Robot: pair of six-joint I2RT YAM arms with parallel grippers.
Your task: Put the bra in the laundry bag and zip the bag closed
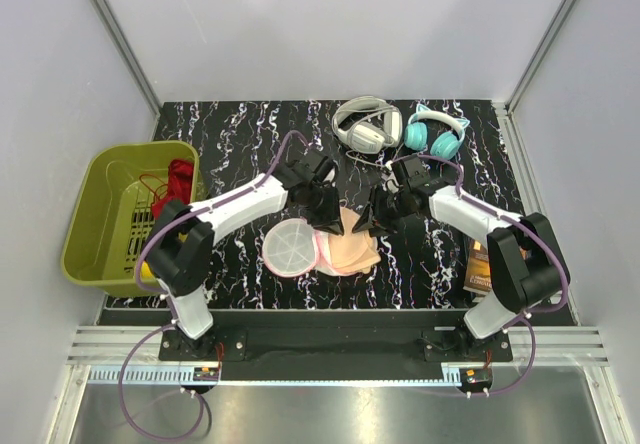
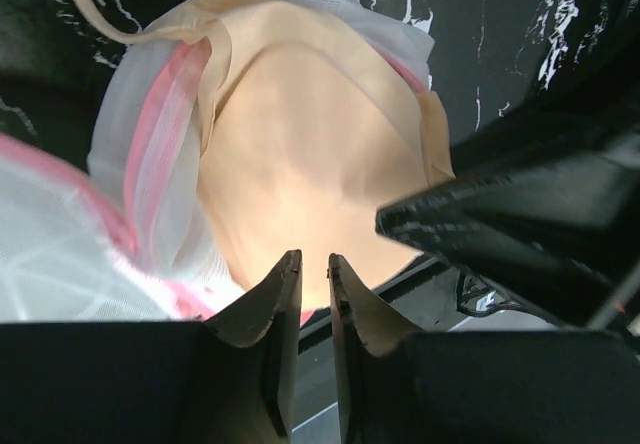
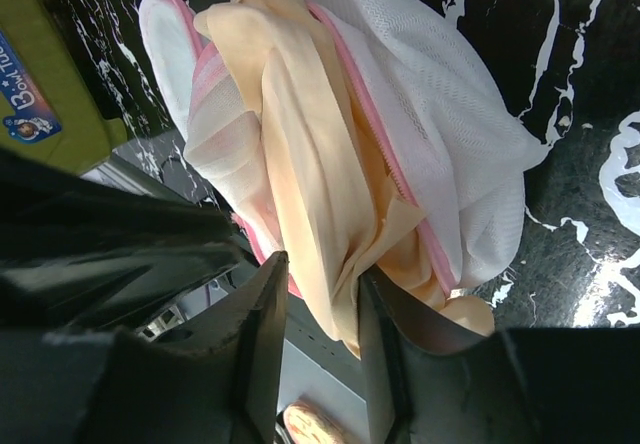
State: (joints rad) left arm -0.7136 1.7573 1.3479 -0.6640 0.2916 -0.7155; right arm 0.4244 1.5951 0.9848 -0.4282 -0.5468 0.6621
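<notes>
Overhead and wrist views of the two arms at the middle of the black marbled table [image 1: 240, 134]. We see the bra [image 3: 300, 134] lying partly inside the laundry bag [image 3: 440, 94]: one peach cup sits within the white mesh, while folds of fabric and a thin strap spill out past the pink zipper trim, which is unzipped. From above, the round ribbed face of the bag lies to the left and the exposed bra just beside it to the right, the two touching.

The left gripper [image 2: 312, 259] hovers at the lower edge of the cup, its jaws narrowly parted with nothing between them. The right gripper [image 3: 320, 266] faces it from the other side; its jaws stand partly apart, and we note a fold of the bra hanging in the gap. The two grippers are near each other above the bag's mouth.

At the left edge we find a green basket [image 1: 95, 214] holding a red garment [image 1: 181, 177]. White headphones [image 1: 367, 124] and teal headphones [image 1: 436, 134] lie side by side at the far edge, and a book [image 1: 480, 267] lies near the right arm.
</notes>
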